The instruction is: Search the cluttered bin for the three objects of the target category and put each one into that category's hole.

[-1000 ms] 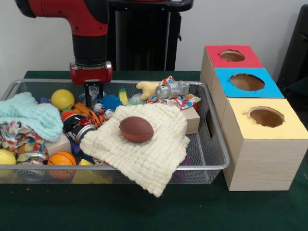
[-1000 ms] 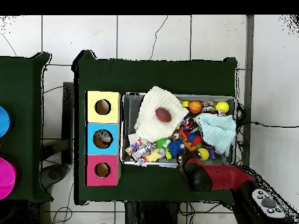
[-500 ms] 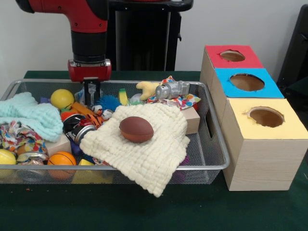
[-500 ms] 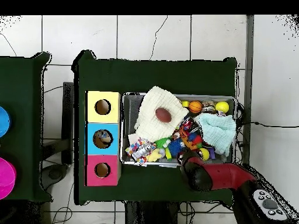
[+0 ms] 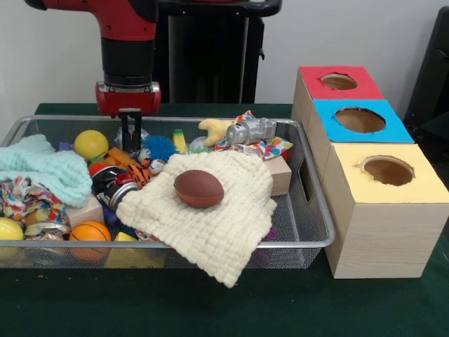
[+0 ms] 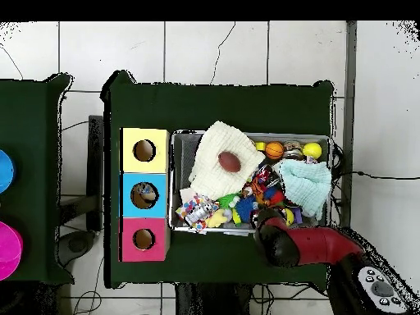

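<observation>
Gripper: we read the gripper [image 5: 129,137] as hanging over the far left part of the wire bin [image 5: 317,210], fingers drawn narrow and nearly together, with nothing visibly held.
Below the gripper: we see the tiger toy [image 5: 137,168] and the blue spiky toy [image 5: 163,148] just beside the fingertips, and a yellow ball [image 5: 91,144] to one side.
Likely targets: we judge balls to be the category; the brown football [image 5: 198,188] rests on the cream cloth [image 5: 217,217], and the orange ball [image 5: 91,232] lies at the near rim.
Destination: we cannot tell which hole belongs to the category; the yellow box [image 5: 382,210], blue box [image 5: 358,121] and red box [image 5: 337,82] stand beside the bin.
Technique: we recommend spreading the fingers before descent, centring over one ball, and keeping clear of the cloth folds.
</observation>
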You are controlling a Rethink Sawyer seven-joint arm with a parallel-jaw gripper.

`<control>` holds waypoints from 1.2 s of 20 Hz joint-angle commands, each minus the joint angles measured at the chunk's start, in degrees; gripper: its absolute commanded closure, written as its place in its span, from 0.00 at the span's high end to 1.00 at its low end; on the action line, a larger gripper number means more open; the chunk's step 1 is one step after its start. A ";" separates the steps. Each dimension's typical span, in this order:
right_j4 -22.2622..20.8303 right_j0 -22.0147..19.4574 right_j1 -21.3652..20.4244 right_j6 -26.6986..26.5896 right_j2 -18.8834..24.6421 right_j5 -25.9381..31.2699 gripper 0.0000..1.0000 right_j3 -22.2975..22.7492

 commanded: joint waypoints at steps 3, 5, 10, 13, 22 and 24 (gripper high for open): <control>3.97 0.52 -1.75 2.48 7.67 6.12 0.00 -2.65; 4.33 0.91 -1.52 3.02 6.59 6.41 0.00 -2.39; 4.87 0.41 -0.72 3.75 5.41 5.92 0.00 -1.09; 4.29 1.05 -1.00 3.72 4.31 5.64 0.00 -1.08; 4.56 2.31 -1.21 5.05 1.73 5.96 0.00 -0.35; 4.58 2.44 -1.31 5.10 1.48 5.98 0.00 -0.29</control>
